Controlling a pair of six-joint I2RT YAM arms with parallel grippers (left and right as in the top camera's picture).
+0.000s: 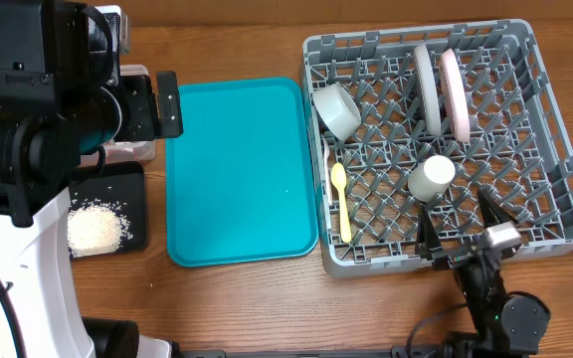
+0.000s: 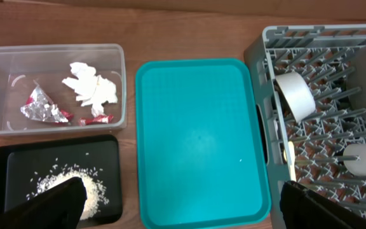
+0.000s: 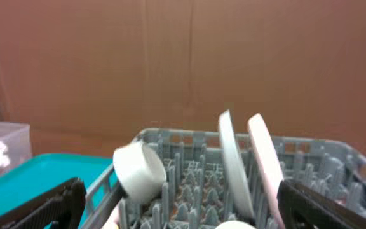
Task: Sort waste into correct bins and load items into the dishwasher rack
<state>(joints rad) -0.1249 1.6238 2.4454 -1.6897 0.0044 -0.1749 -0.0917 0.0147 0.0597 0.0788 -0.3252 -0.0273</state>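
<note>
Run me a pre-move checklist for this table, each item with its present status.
1. Left gripper open and empty: ok.
2. Right gripper open and empty: ok.
3. Wrappers and napkin inside the clear tub: ok.
4. Rice in the black tray: ok.
5. Grey plate, pinkish-white plate, bowl, cup and yellow spoon in the rack: ok.
6. Cup seated firmly on the pegs: cannot tell.

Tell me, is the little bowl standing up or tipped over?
Tipped over. The bowl lies on its side against the pegs of the dishwasher rack, not flat on its base.
</note>
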